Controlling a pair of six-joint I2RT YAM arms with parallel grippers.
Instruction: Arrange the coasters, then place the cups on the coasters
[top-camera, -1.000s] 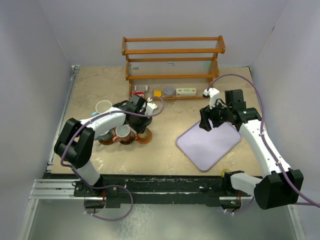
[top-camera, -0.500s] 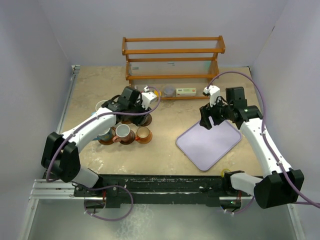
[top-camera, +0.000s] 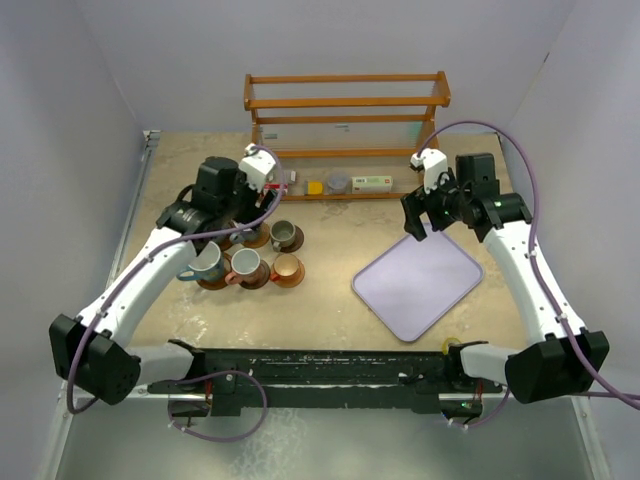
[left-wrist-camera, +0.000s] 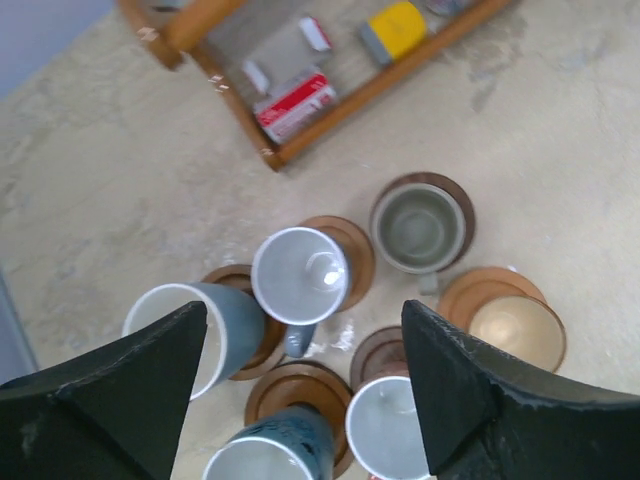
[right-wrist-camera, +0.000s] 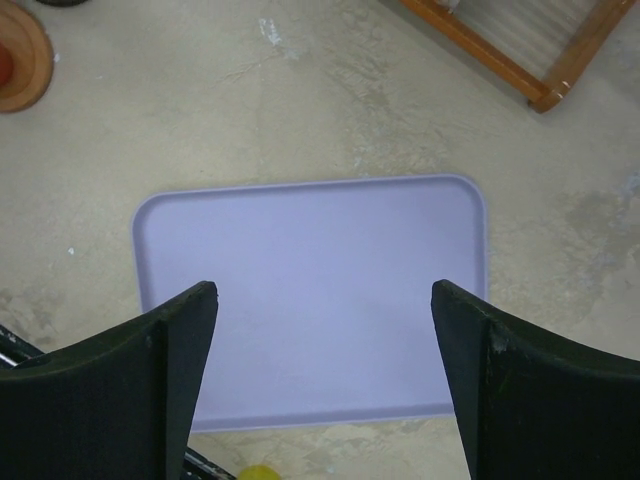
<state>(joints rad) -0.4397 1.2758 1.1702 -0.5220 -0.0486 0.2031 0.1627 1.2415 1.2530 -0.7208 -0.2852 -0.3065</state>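
We see a beige table (top-camera: 330, 320), and a wooden rack (top-camera: 345, 103) stands at its far edge. On the right part of the table a lavender tray (right-wrist-camera: 310, 250) lies flat. The right gripper (right-wrist-camera: 323, 295) hangs above this tray with its jaws wide apart, and it holds nothing. The left gripper (left-wrist-camera: 303, 320) hangs above the cups (left-wrist-camera: 300, 275), also with wide jaws and nothing between them. The six cups stand close together on the left part of the table, near the left end of the rack, each on one of the coasters (left-wrist-camera: 352, 250). The orange cup (left-wrist-camera: 517, 335) sits on a light orange-brown coaster (left-wrist-camera: 480, 290), and the greenish-grey cup (left-wrist-camera: 418, 228) sits on a dark coaster (left-wrist-camera: 463, 200). On the lowest shelf of the rack lie a red and white box (left-wrist-camera: 295, 103) and a small yellow item (left-wrist-camera: 397, 25).
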